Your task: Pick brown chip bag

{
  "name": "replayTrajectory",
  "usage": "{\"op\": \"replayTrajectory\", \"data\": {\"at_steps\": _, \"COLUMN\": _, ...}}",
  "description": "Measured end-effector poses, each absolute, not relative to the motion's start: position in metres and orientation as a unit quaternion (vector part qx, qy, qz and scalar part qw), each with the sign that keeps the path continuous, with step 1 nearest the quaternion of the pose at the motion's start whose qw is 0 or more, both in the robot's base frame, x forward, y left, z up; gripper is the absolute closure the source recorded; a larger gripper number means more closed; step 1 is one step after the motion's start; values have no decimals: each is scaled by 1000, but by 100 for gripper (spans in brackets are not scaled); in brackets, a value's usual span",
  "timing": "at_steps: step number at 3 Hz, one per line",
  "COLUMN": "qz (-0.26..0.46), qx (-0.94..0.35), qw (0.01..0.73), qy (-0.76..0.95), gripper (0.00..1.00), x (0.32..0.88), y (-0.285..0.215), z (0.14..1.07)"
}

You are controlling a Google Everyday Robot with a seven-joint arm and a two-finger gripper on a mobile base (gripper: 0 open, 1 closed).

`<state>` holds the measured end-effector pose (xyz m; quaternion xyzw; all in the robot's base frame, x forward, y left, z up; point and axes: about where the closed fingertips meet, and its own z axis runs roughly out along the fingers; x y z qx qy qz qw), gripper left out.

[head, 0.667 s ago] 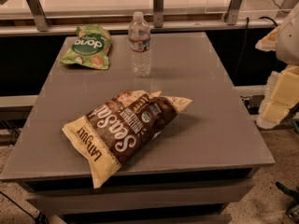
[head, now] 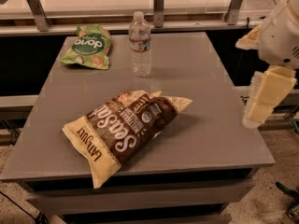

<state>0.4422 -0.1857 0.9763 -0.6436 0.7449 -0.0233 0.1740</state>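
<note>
From my seat at the controls, the brown chip bag (head: 126, 129) lies flat on the grey table (head: 210, 125), toward 7 o'clock from the table's middle. It sits on a slant. One cream-yellow end, printed "LATE JULY", points to the near edge at 7 o'clock, and its corner seems to hang just past that edge. The other pale end points up toward 2 o'clock. The dark brown middle shows the big white script lettering.

The gripper (head: 261, 101) hangs off the table's right side at about 3 o'clock, past the edge and above the floor — well apart from the bag and touching nothing I can see. It is cream-coloured and angled down toward 7 o'clock under the white arm (head: 282, 36). It is wide open.

At 12 o'clock a clear water bottle (head: 139, 43) stands upright. A smaller green snack bag (head: 88, 46) lies at 11 o'clock, near the far left corner — both well apart from the brown bag.
</note>
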Motion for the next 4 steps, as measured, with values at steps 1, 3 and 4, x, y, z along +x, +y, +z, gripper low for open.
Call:
{"op": "replayTrajectory", "data": {"at_steps": 1, "qz": 10, "qx": -709, "qw": 206, "qy": 675, "gripper": 0, "x": 454, "y": -119, "z": 977}}
{"op": "replayTrajectory", "data": {"at_steps": 3, "qz": 39, "qx": -800, "qw": 223, "qy": 555, "gripper": 0, "x": 456, "y": 6, "z": 959}}
{"op": "replayTrajectory", "data": {"at_steps": 4, "qz": 55, "qx": -817, "qw": 192, "qy": 540, "gripper": 0, "x": 455, "y": 35, "z": 926}}
